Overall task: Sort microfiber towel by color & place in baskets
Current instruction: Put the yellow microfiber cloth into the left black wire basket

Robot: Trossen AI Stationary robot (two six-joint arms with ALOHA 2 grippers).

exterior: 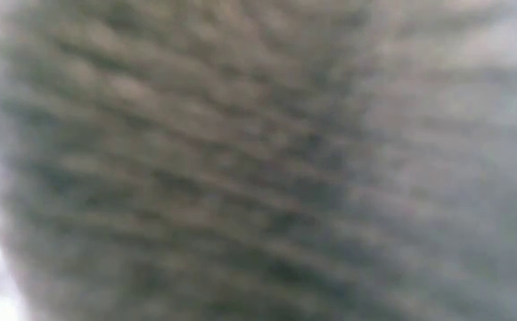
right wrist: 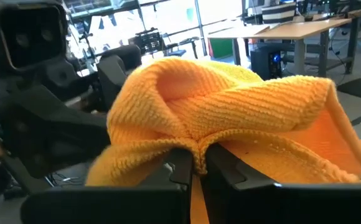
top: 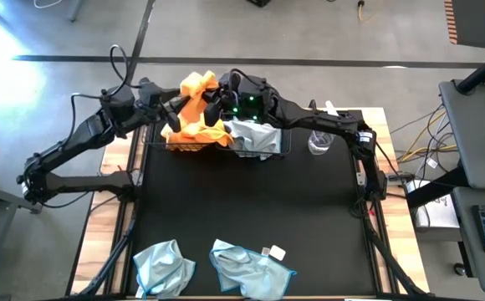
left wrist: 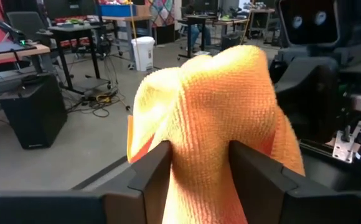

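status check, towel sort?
Both hands, left hand and right hand, shut on one orange towel above the baskets. Two blue towels unsorted. Low view blocked.

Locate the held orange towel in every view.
High view: orange towel at the far edge, above the left basket.
Low view: not visible; blurred cloth fills it.
Left wrist view: centre, in the left gripper.
Right wrist view: centre, in the right gripper.
Shared landmark: the towel itself, held by both.
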